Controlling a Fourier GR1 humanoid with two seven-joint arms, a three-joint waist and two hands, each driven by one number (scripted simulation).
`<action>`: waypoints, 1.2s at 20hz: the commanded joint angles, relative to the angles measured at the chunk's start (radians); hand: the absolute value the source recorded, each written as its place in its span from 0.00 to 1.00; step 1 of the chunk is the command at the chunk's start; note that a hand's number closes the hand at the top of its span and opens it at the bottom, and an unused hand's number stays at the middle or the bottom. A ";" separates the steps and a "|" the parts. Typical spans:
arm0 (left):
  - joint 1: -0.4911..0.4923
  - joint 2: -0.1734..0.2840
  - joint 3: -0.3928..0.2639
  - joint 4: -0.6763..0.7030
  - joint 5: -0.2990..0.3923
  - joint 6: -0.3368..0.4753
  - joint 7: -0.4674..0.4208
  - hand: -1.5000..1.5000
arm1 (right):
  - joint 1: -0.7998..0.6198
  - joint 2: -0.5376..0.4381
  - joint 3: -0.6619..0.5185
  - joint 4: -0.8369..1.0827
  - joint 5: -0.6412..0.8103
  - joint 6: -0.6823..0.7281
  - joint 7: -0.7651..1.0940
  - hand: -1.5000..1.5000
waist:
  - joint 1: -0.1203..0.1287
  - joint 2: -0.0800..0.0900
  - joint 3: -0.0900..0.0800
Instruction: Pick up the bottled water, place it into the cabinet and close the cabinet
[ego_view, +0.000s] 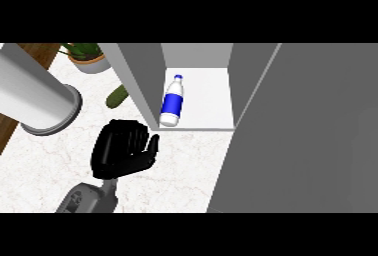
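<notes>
the bottled water (172, 101) lies on its side inside the cabinet (199, 100), seemingly near the shelf's front lip — the left robot hand (124, 150) hovers open, so swinging the door (310, 130) could clip it.

The single head view looks steeply down from above the marble counter (52, 165), set near enough that the surface fills the frame, and it faces forward toward twelve o'clock, where the open cabinet (199, 95) stands. Its own position shows from the left hand (124, 150), whose forearm enters from the lower edge at about seven o'clock. The cabinet door (310, 130) fills the side from one to five o'clock, and a potted plant (87, 56) marks the far edge at eleven o'clock.
</notes>
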 joint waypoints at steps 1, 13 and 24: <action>0.119 0.064 0.006 -0.181 0.009 -0.015 0.047 1.00 | -0.067 0.091 0.078 -0.057 0.038 -0.026 0.117 1.00 | 0.009 0.001 0.000; 0.329 0.144 0.124 -0.251 0.077 -0.145 -0.041 1.00 | -0.362 0.400 0.265 0.183 0.147 -0.039 0.305 1.00 | 0.018 0.002 -0.001; 0.372 0.215 0.225 -0.251 0.154 -0.263 -0.052 1.00 | -0.637 0.396 0.133 0.344 0.194 -0.188 0.305 1.00 | 0.041 0.006 -0.003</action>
